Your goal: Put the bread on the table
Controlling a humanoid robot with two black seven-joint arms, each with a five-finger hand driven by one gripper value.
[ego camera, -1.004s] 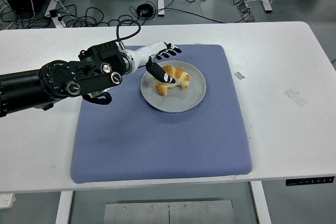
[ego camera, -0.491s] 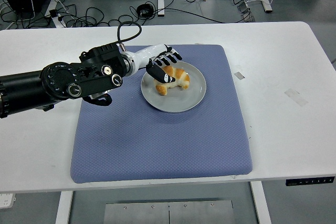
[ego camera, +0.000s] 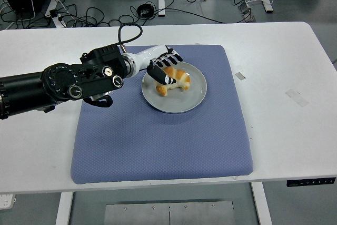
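Grey plate (ego camera: 181, 104) — bread (ego camera: 175, 80) w/ left hand (ego camera: 161, 64)

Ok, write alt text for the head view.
The robot's left hand reaches over a gray plate with its fingers around a golden bread roll that rests on the plate. The plate sits on a blue mat on a white table.

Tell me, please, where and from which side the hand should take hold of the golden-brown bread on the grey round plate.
Probably across the thick middle of the golden-brown bread, from above and its left. It lies flat on the grey round plate, long axis running left to right, and the left hand is already at that end, thumb on it.
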